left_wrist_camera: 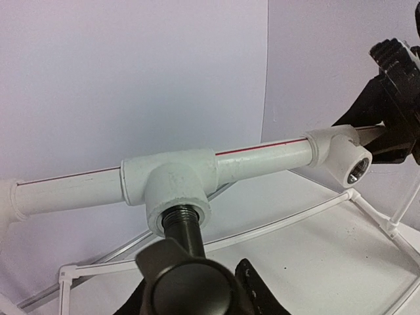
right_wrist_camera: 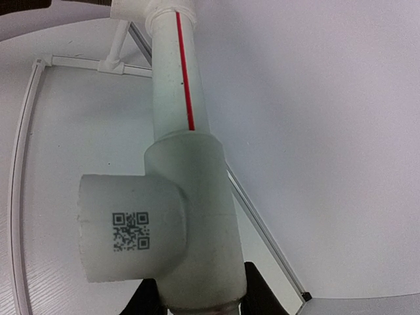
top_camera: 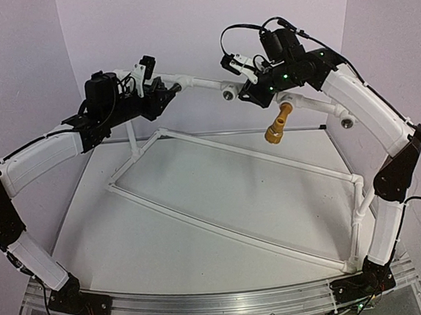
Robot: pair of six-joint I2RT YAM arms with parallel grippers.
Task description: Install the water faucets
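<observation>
The black water faucet [left_wrist_camera: 182,226] has its threaded end in the downward socket of a white tee [left_wrist_camera: 174,180] on the raised white pipe [top_camera: 200,82]. My left gripper [left_wrist_camera: 197,296] is shut on its round handle, with a dark finger [left_wrist_camera: 262,289] against the handle's right side; in the top view the left gripper [top_camera: 162,95] sits at the pipe's left end. The brass water faucet [top_camera: 276,124] hangs from a socket further right. My right gripper [right_wrist_camera: 197,298] is shut on a QR-marked tee [right_wrist_camera: 190,223]. From above, the right gripper [top_camera: 247,88] is at mid-pipe.
An open metal-ringed socket [left_wrist_camera: 357,172] faces out beside the right gripper, and another [top_camera: 347,122] sits at the pipe's right end. A thin white pipe frame [top_camera: 236,192] lies on the white table [top_camera: 165,228] and carries the raised pipe on uprights. Purple walls close the back and sides.
</observation>
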